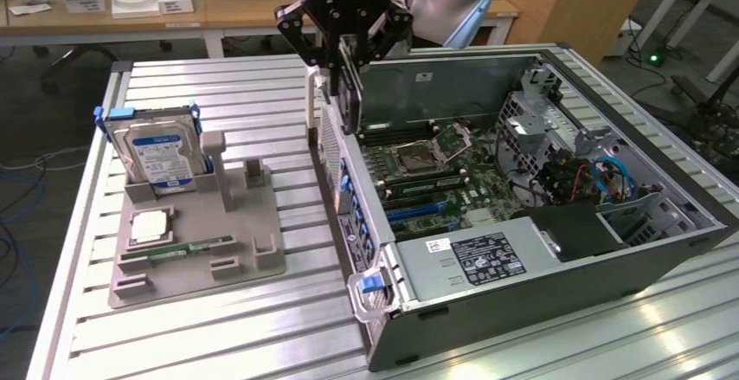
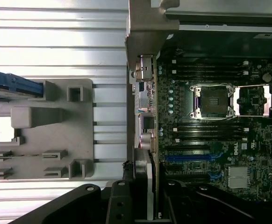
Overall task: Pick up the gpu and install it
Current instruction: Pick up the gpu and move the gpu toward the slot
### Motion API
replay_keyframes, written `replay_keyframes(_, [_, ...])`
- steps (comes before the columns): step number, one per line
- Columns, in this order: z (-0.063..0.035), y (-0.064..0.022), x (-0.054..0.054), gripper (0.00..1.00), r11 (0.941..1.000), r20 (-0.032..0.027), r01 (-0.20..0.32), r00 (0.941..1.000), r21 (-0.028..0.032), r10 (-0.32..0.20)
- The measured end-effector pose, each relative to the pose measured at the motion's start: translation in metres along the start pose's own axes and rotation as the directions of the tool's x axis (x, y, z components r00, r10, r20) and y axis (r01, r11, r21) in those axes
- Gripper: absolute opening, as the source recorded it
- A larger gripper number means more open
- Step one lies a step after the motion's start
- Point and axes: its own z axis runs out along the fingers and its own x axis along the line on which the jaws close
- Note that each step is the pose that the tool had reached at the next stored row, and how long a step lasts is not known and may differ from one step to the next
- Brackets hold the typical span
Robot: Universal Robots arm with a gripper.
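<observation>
My gripper [image 1: 344, 67] hangs over the rear wall of the open computer case [image 1: 646, 250], shut on the gpu [image 1: 350, 103]. The gpu is a thin dark card held on edge, pointing down, with its silver bracket [image 1: 310, 103] at the far end. It is above the motherboard [image 1: 451, 181] and not seated in it. In the wrist view the black fingers [image 2: 119, 200] clamp the card's edge [image 2: 143, 179], right by the case's rear wall. The blue expansion slots [image 2: 187, 158] lie just beside it.
A grey fixture tray [image 1: 248, 250] on the slatted table at the exterior view's left holds an upright hard drive [image 1: 159, 159], a processor chip [image 1: 151, 224] and a green memory stick [image 1: 190, 247]. The power supply [image 1: 485, 259] fills the case's near corner. A desk stands behind.
</observation>
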Motion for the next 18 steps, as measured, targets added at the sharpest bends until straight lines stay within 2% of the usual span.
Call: replay_keyframes(18, [0.0024,0.0002,-0.015,0.28,1.0,0.0104,0.001,0.9999,-0.0004,-0.001])
